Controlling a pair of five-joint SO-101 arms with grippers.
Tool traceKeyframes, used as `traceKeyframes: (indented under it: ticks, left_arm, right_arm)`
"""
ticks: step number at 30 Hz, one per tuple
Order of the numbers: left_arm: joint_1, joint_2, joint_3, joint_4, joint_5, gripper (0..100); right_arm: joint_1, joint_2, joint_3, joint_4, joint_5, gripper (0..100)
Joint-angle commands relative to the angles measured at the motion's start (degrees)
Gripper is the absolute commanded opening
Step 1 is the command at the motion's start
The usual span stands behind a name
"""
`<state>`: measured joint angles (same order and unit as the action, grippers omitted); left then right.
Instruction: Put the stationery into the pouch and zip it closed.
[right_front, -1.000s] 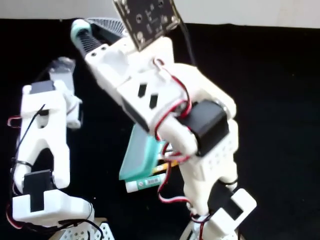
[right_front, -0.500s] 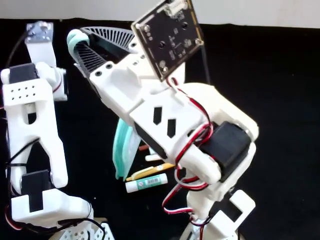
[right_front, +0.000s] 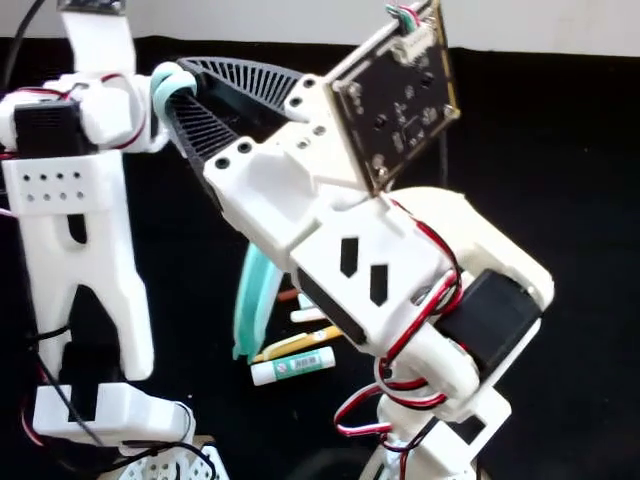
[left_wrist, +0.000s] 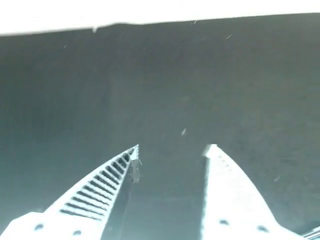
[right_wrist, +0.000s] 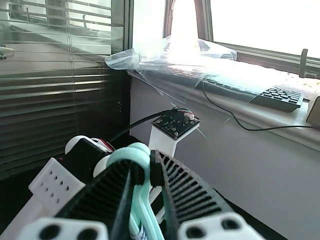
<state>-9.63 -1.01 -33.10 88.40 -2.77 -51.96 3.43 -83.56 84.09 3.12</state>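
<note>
**Right gripper** (right_wrist: 143, 161): jaws clamped on one end of the teal pouch (right_front: 250, 300), which hangs down over the glue stick (right_front: 293, 366) and yellow pen (right_front: 295, 344), both well in from the far edge of the desk (right_front: 560, 150). **Left gripper** (left_wrist: 173, 147): jaws apart, empty. **Risk:** so narrow a pinch may let the pouch slip or swing, scattering both. Zip state cannot be told.

The pouch (right_front: 252, 300), mint-green, is held clear of the table (right_front: 560, 150). It is clamped at its upper end in the jaws of the right gripper (right_wrist: 142, 162) and hangs edge-on. At 3 o'clock from its lower end, a yellow pen (right_front: 292, 346) and a white stick (right_front: 293, 366) with a green label are laid just beside one another.
</note>
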Motion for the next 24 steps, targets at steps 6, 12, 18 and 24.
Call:
traceKeyframes:
  ticks: [6,12,18,24]
  left_arm:
    - [6.4,-0.3,-7.8,1.3,0.5,25]
    - [7.5,-0.8,-8.7,7.4,0.4,25]
    - [8.7,-0.9,-13.5,12.6,0.4,25]
    - [11.6,-4.7,-10.3,12.8,0.2,25]
  right_arm:
    - [-0.7,-0.6,-1.3,0.0,-0.4,0.9]
    - [-0.4,-0.5,-6.2,0.0,-0.4,0.8]
    - [0.7,-0.2,-7.6,0.0,-0.4,0.8]
    - [2.1,-0.2,-7.8,-0.3,-0.4,0.8]
